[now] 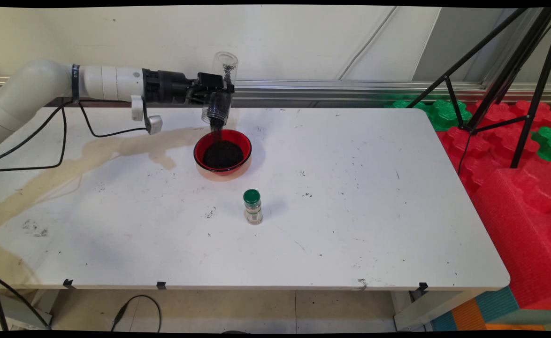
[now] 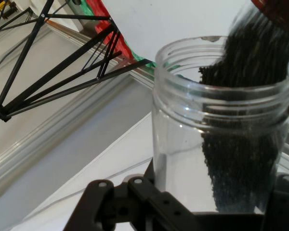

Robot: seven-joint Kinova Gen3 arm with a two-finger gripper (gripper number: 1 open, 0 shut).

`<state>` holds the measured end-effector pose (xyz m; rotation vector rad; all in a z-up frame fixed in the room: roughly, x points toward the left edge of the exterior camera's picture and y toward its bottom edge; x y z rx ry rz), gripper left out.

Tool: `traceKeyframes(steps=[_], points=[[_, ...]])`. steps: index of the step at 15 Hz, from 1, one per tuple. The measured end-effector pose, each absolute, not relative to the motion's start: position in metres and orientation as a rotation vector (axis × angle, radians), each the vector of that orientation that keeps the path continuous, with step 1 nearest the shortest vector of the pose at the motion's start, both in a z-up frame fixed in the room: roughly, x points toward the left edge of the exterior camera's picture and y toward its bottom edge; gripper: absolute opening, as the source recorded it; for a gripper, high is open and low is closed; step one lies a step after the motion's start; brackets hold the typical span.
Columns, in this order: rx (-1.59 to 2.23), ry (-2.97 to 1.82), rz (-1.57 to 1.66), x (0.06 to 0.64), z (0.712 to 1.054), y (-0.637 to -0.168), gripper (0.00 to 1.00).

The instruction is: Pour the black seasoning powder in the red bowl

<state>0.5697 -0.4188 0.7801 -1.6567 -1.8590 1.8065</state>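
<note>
The gripper (image 1: 215, 91) clamps an upended jar (image 1: 221, 89); dark grains (image 1: 222, 154) stream into the bowl (image 1: 201, 157) below it; a good deal remains inside.

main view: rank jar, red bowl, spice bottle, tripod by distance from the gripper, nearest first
1. Jar: clamped in the gripper, tipped mouth-down, dark grains pouring out.
2. Red bowl: on the table just below the jar's mouth.
3. Spice bottle: green cap, upright, nearer the table's front edge.
4. Tripod: off the table, far right.
</note>
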Motion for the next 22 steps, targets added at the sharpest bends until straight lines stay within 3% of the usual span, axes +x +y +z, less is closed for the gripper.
traceKeyframes(steps=[22], points=[[-1.791, -1.769, 1.863, 0.5688, 0.7841, -0.4147, 0.0]])
